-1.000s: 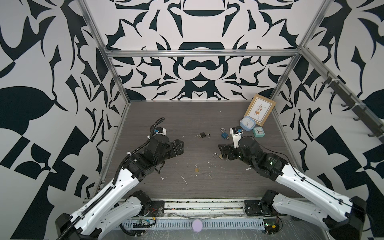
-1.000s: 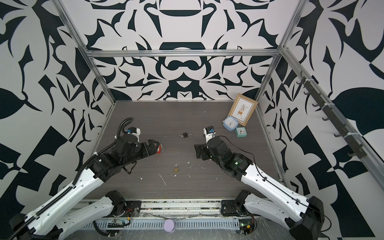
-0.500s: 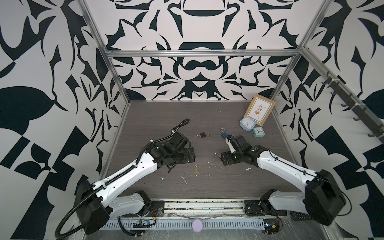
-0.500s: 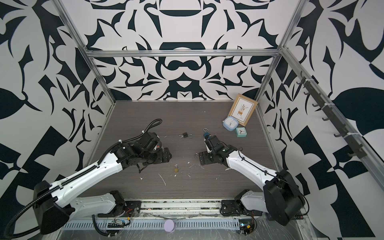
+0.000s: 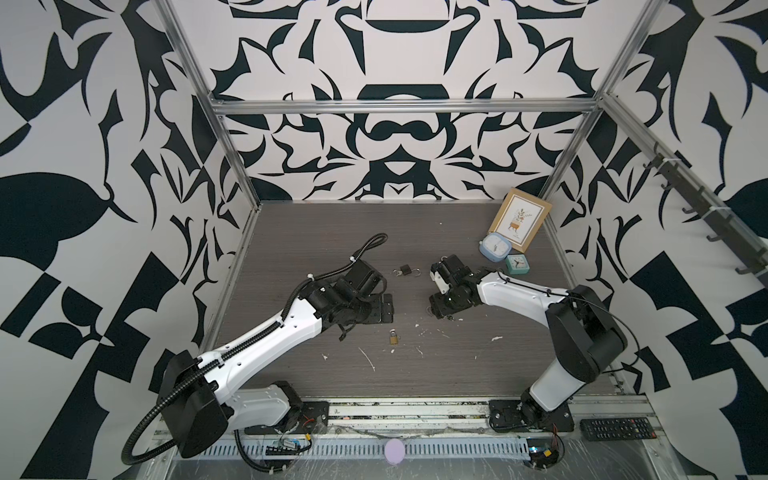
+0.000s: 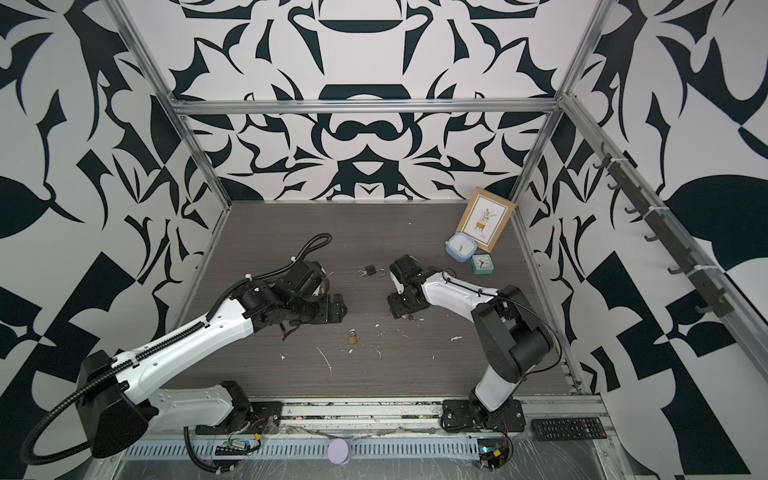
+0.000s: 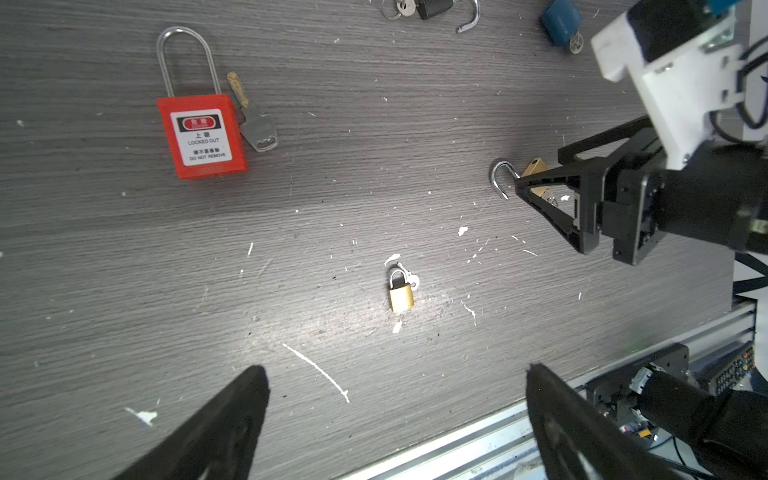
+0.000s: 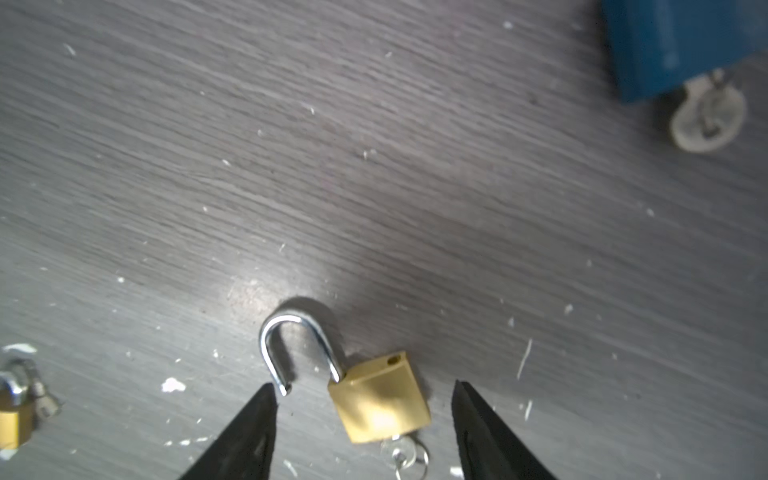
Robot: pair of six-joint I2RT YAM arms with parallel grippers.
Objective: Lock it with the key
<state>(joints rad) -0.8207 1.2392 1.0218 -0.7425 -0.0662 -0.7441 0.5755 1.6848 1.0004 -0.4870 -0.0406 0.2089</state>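
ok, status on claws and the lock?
Left claw open, empty, hovering. Right claw open, straddling brass padlock; shackle open, key at its base. Nothing blocking.

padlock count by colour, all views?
Brass padlocks: 2
Red padlock: 1
Black padlock: 1
Blue padlock: 1
Total: 5

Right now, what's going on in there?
The right gripper is down at the table, its fingers either side of a brass padlock whose shackle is open and whose key sits at its base. They are not touching it yet. The left gripper hangs open near a smaller brass padlock with a shut shackle. A red padlock, a black padlock and a blue padlock lie untouched.
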